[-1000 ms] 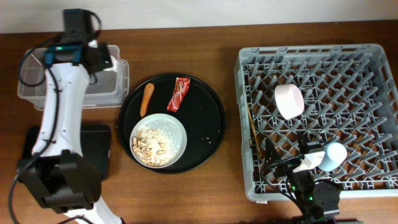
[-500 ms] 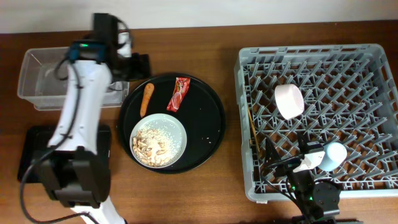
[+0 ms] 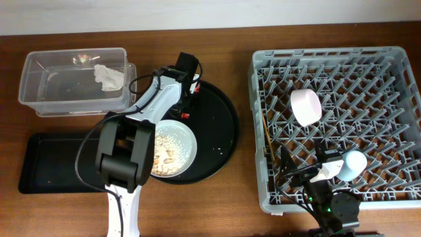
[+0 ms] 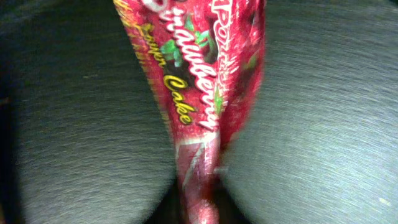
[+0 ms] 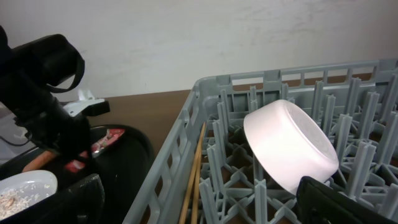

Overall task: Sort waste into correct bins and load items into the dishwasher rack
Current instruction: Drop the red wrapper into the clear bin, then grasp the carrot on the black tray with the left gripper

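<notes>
- Arm poses: the left arm reaches up from the near left edge and bends over the big round tray [image 3: 220,131], with the left gripper [image 3: 189,99] pointing down right above the red wrapper [image 4: 199,93]. Its fingers are nearly shut, closing on the wrapper.
- The right gripper [image 5: 205,208] sits low at the near side of the dishwasher rack [image 3: 258,164], fingers spread wide and holding nothing.
- In the rack: one white bowl [image 3: 306,106] tipped on its side, one light-blue cup [image 3: 355,164], and two chopsticks [image 3: 266,139] along the left wall.
- On the round tray: one plate [image 3: 191,139] carrying rice scraps [image 3: 164,155], one carrot stick [image 5: 37,162], and the one wrapper.
- Two bins: the clear tub [image 3: 52,102] at far left with one tissue [image 3: 108,76] inside, and the black rectangular tray [image 3: 52,164] nearer.
- The round tray's right half is bare black surface. A strip of table [image 3: 237,191] separates it from the rack's wall.
</notes>
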`<state>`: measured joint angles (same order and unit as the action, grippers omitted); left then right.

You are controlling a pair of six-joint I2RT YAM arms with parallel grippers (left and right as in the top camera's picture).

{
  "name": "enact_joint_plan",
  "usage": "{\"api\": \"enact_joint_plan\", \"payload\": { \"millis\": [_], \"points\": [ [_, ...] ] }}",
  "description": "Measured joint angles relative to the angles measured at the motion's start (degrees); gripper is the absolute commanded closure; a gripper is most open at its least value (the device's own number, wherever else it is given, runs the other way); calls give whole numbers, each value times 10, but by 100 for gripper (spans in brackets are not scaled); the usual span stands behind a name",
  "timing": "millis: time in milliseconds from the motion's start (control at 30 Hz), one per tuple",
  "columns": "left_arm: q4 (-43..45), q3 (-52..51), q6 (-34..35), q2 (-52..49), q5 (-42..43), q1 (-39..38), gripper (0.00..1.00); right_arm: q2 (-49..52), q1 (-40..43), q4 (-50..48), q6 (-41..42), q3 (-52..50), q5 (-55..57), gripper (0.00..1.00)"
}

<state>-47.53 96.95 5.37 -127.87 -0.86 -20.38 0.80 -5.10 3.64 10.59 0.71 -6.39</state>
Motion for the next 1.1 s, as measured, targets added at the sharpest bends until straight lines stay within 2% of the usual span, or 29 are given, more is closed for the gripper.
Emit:
{"api": "enact_joint_plan", "payload": {
  "millis": [33,133,200,333,400,433,467,500,567,700,733,767,833,867,900,1000,1100],
  "points": [
    [-9,2,0,0,0,2,100,0,0,0,0,0,0,2],
    [-110,52,0,0,4,8,100,0,0,0,0,0,0,2],
    [-136,94,0,28,-2,32,100,0,0,0,0,0,0,2],
    [-132,130,36,157,-61,152,100,0,0,0,0,0,0,2],
    [-124,131,52,155,-68,214,97,0,0,0,0,0,0,2],
    [-112,131,58,144,-64,235,51,0,0,0,0,0,0,2],
    [-94,131,63,120,-61,257,14,0,0,0,0,0,0,2],
    [-78,130,65,100,-59,264,1,0,0,0,0,0,0,2],
    [-62,127,66,72,-51,264,1,0,0,0,0,0,0,2],
    [-125,130,71,76,7,259,1,0,0,0,0,0,0,2],
    [-141,130,71,85,16,254,4,0,0,0,0,0,0,2],
    [-157,132,69,96,22,245,9,0,0,0,0,0,0,2],
    [-179,131,38,116,26,195,33,0,0,0,0,0,0,2],
    [-174,126,16,120,27,163,41,0,0,0,0,0,0,2],
    [-158,108,3,123,15,134,45,0,0,0,0,0,0,2],
    [-88,40,-22,118,-35,68,44,0,0,0,0,0,0,2],
    [-14,-29,-39,100,-66,55,44,0,0,0,0,0,0,2]
  ]
}}
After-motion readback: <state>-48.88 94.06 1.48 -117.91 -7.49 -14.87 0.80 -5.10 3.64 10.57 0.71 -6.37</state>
